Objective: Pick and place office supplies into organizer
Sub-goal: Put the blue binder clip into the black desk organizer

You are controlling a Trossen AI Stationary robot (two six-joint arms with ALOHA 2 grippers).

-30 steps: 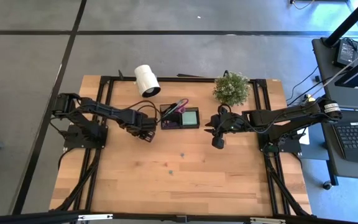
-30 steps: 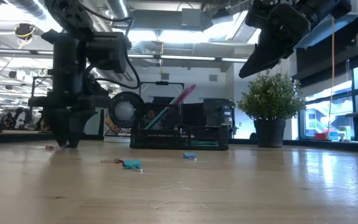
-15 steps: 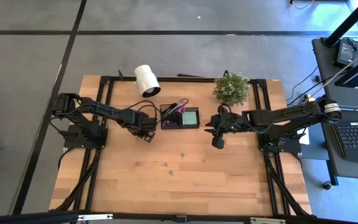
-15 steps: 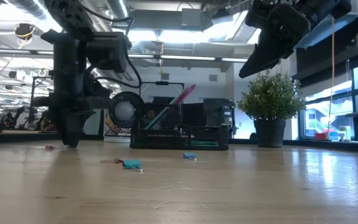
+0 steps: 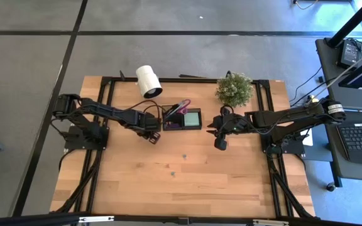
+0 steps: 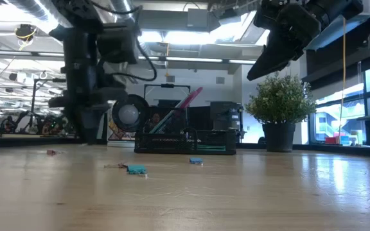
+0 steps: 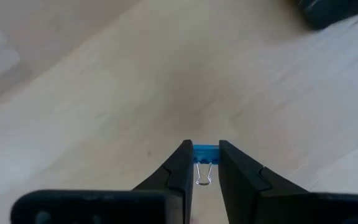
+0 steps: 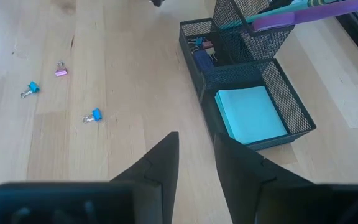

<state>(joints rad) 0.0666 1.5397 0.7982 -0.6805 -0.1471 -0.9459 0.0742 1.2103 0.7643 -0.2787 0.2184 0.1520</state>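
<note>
Binder clip in transit — left arm carrying, organizer next

Item: small blue binder clip (image 7: 205, 152), wire loop hanging toward the wrist camera. We are holding it pinched between the two dark fingers of the left gripper (image 5: 154, 136), clear of the wooden table (image 5: 187, 182), at about nine o'clock of the organizer (image 5: 182, 118) and just beside it.

Destination: black mesh organizer, standing near the table's twelve o'clock edge. We are already storing scissors and pens leaning in the tall section (image 8: 253, 28), clips in a small compartment, and a mint-green sticky pad (image 8: 251, 114) in the low one.

Outstanding stock: two blue clips (image 8: 93, 116) and a pink one (image 8: 61, 71), lying loose toward six o'clock of the organizer, well apart from it.

Right gripper (image 5: 219, 144): hovering empty at three o'clock of the organizer, jaws standing a little apart, waiting.

Step, as we are judging it: pick done, carry under way. Next move is calling for a short traverse toward three o'clock, centring over the small clip compartment, then releasing low enough that the clip does not bounce out.
</note>
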